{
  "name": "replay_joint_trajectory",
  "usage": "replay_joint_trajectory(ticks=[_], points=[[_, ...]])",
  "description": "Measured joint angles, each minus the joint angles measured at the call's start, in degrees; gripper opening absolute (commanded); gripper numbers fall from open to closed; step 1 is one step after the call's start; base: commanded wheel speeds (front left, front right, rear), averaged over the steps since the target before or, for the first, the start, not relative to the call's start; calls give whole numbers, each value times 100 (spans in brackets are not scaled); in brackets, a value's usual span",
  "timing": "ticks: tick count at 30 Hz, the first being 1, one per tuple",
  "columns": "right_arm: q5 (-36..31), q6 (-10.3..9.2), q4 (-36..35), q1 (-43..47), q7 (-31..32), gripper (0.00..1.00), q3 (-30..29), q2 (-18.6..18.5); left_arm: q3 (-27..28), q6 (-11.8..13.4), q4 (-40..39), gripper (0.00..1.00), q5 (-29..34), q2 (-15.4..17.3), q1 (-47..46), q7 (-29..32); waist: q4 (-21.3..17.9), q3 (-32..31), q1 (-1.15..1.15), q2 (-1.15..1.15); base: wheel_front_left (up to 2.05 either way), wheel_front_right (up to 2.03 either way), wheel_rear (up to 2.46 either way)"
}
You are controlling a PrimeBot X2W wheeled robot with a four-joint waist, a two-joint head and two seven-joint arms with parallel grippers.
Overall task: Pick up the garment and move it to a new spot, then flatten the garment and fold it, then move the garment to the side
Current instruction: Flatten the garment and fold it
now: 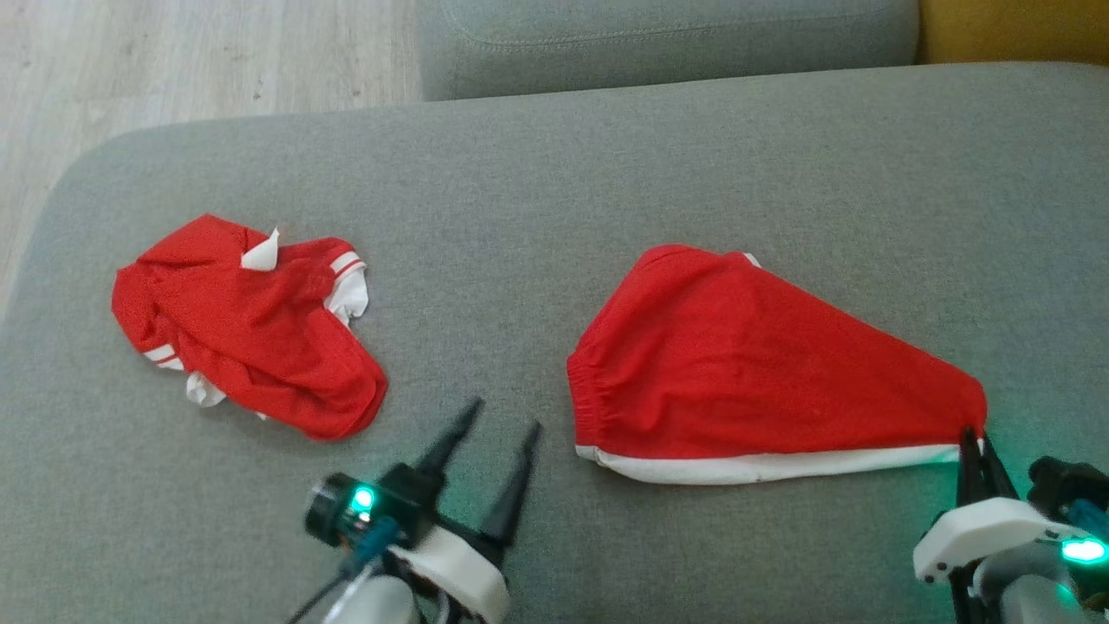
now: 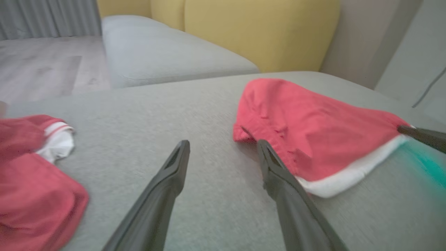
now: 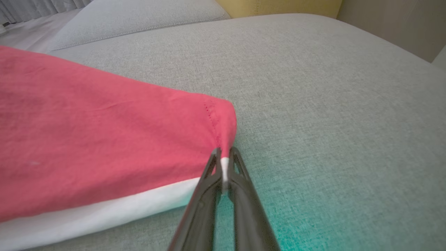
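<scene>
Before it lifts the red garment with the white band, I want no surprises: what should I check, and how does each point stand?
1. Right gripper shut on the garment at its corner: ok.
2. Left gripper open: ok.
3. Left gripper holding the garment's elastic end: not ok; it is beside that end, empty.
4. Second red garment lying apart: ok.
5. Pinch catches every layer: cannot tell.

Red garment with white hem lies spread flat, tapering to one corner.
</scene>
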Motion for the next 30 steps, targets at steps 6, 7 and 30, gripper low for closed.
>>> replay_joint_trajectory(ticks=[6,7,30], points=[[-20,0,-93,-142,54,0,-42,1,-1098,-7,231,100,-246,249,-166,174,-33,150,0,0,0,0,0],[-20,0,-112,-171,55,0,-35,1,-1252,-26,244,100,-353,288,-246,174,-41,179,0,0,0,0,0],[119,0,-127,-359,55,0,343,0,-2866,-46,906,0,-1644,412,-1352,-71,-340,516,0,0,0,0,0]])
